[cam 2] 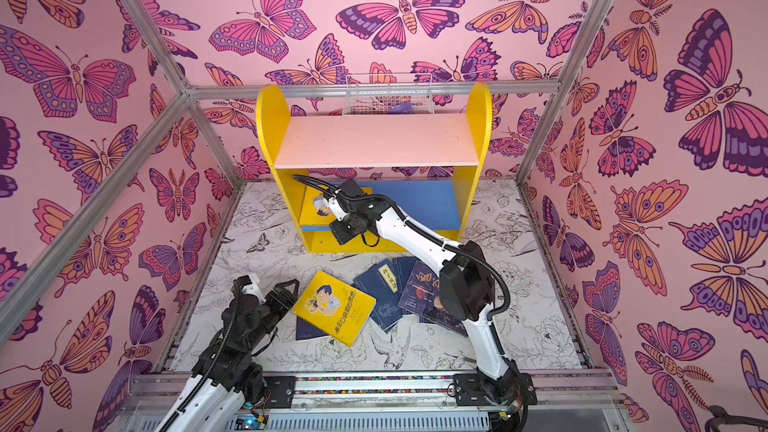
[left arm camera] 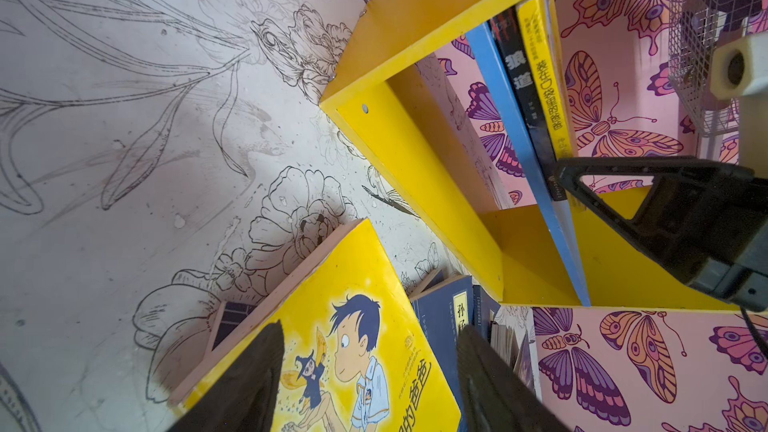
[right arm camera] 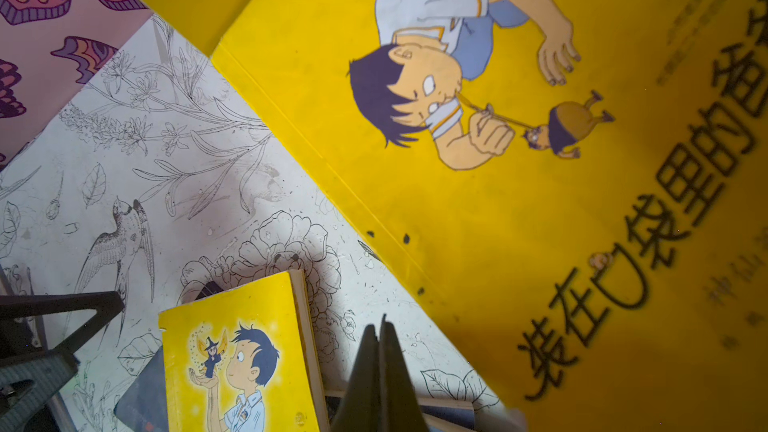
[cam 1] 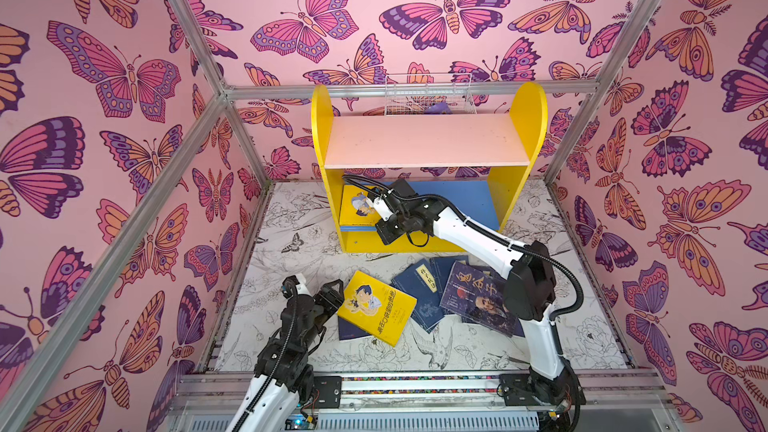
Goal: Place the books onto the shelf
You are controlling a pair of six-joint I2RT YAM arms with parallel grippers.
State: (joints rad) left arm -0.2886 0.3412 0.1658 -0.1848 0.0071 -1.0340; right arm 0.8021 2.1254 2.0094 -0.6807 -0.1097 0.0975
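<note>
Right now I see the shelf at 12 o'clock on the table, its pink board bare and its blue board partly covered by my right arm. On the blue board's 9 o'clock end a yellow book lies flat on a black book; in the left wrist view their spines run along the board's edge. My right tool has its jaws pressed together with nothing between them. In both top views its tip is hidden behind the wrist, so I cannot tell whether it touches that book.

At 6 o'clock a second yellow book lies face up, its long axis running from 10 to 4 o'clock. It overlaps a navy book, of which only a corner shows. My left tool sits at its 9 o'clock edge with jaws apart, one finger over the cover; contact is hard to judge.

Just at 3 o'clock of it fan several navy books and a dark portrait book, overlapping. My right arm cuts off their far edges, so I cannot count them.

A wire basket stands behind the shelf; its contents are unclear.
</note>
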